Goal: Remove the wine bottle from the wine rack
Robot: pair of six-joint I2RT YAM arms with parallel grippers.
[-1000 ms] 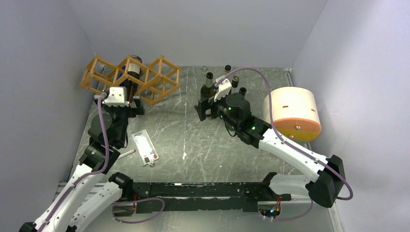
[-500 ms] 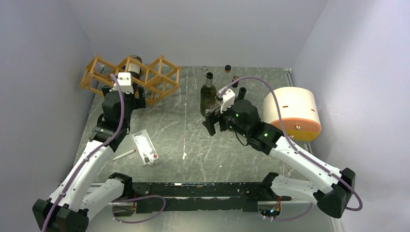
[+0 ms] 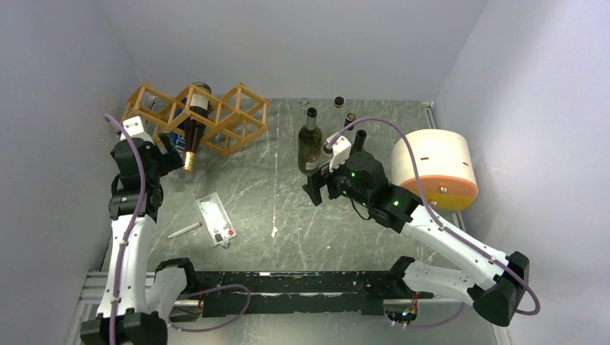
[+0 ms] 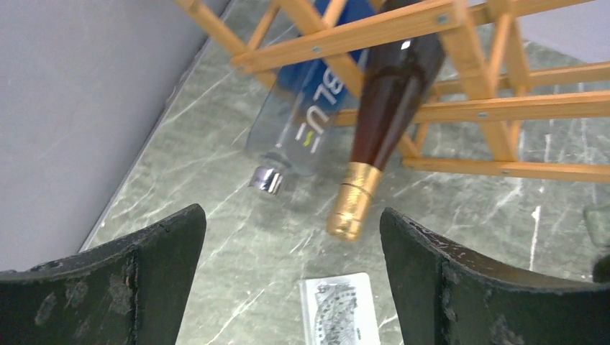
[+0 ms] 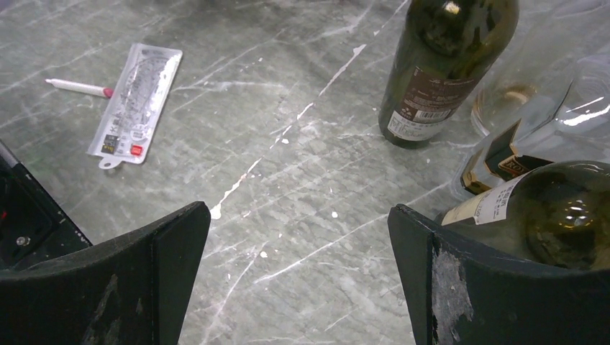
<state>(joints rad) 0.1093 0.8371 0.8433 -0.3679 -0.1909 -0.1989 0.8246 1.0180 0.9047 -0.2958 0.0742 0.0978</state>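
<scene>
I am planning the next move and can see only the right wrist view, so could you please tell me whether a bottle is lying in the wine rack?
Observer: Yes, the wine bottle lies in the wine rack, its gold-foil neck pointing out and downward.
Operator: Thank you. Is the left claw gripping it?
Observer: No, the left claw is open and empty, short of the neck.
Operator: Is anything else close to that neck?
Observer: A clear bottle with a blue label lies beside it, silver cap toward the claw.
</scene>
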